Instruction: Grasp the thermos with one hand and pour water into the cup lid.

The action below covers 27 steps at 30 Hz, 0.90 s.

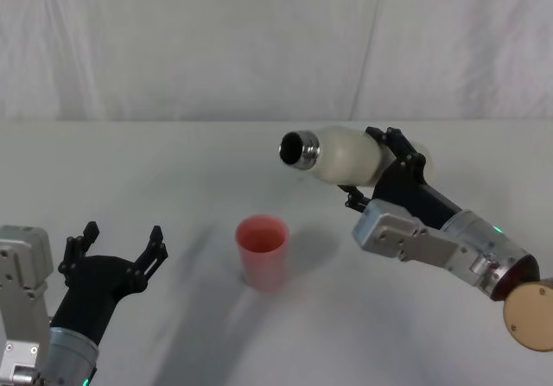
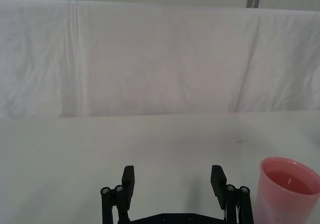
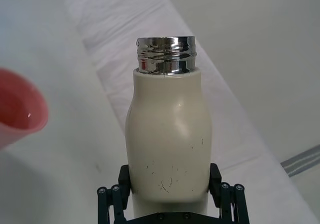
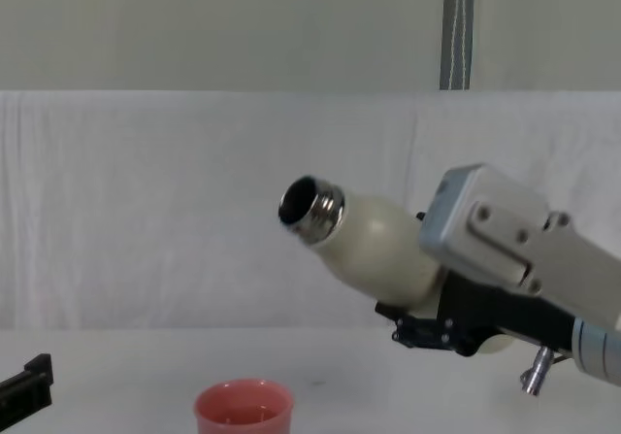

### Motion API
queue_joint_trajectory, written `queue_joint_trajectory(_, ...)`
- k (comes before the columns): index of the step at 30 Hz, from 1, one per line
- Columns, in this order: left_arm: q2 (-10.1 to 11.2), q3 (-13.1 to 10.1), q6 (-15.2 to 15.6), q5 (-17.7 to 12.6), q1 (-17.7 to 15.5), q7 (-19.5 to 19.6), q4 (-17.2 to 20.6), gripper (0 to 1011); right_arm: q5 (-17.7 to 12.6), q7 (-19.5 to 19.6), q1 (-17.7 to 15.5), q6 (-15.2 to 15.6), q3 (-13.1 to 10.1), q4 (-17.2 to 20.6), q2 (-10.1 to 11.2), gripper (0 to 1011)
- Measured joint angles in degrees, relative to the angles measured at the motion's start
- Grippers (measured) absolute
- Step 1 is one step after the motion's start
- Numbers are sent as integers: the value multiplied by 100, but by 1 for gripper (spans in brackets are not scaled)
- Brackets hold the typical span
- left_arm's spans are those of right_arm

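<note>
On the white cloth-covered tabletop (image 1: 415, 334) stands one small round pink plastic cup lid (image 1: 262, 249) with a thick rim, upright, near the middle and between the two arms. Inside it the bottom looks a wet, darker pink, but I cannot say for sure if water is in it.

One tall cream-white matte thermos (image 1: 346, 155) with rounded shoulders and a shiny threaded steel neck is lifted above the tabletop, to the right of the cup lid and higher than it. It is tilted steeply, almost lying, with the open mouth pointing toward the robot's left side and a little upward. The mouth is not over the cup lid; it is apart from it, up and to the right. No water is seen leaving the mouth. The cream body has some small dark scratches, and I read no brand or writing on it.

The right end effector (image 3: 170, 196), black fingers on a grey boxy metal body with screws, is clamped around the lower body of the thermos. The left end effector (image 1: 121, 252) rests low at the left side, fingers spread wide and holding nothing, well apart from the cup lid.
</note>
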<state>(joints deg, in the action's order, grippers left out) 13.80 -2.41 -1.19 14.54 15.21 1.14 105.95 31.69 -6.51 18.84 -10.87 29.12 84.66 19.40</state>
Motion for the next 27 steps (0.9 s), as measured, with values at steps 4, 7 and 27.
queue_joint_trajectory(4, 0, 0, 0, 0, 0, 0, 0, 1001, -341, 11, -94, -155, -174, 0, -78, 950)
queue_joint_trajectory(7, 0, 0, 0, 0, 0, 0, 0, 1001, -588, 14, -167, -260, -307, -5, -139, 950)
queue_joint_trajectory(27, 0, 0, 0, 0, 0, 0, 0, 1001, -1488, 87, -669, -532, -1121, -36, -394, 950)
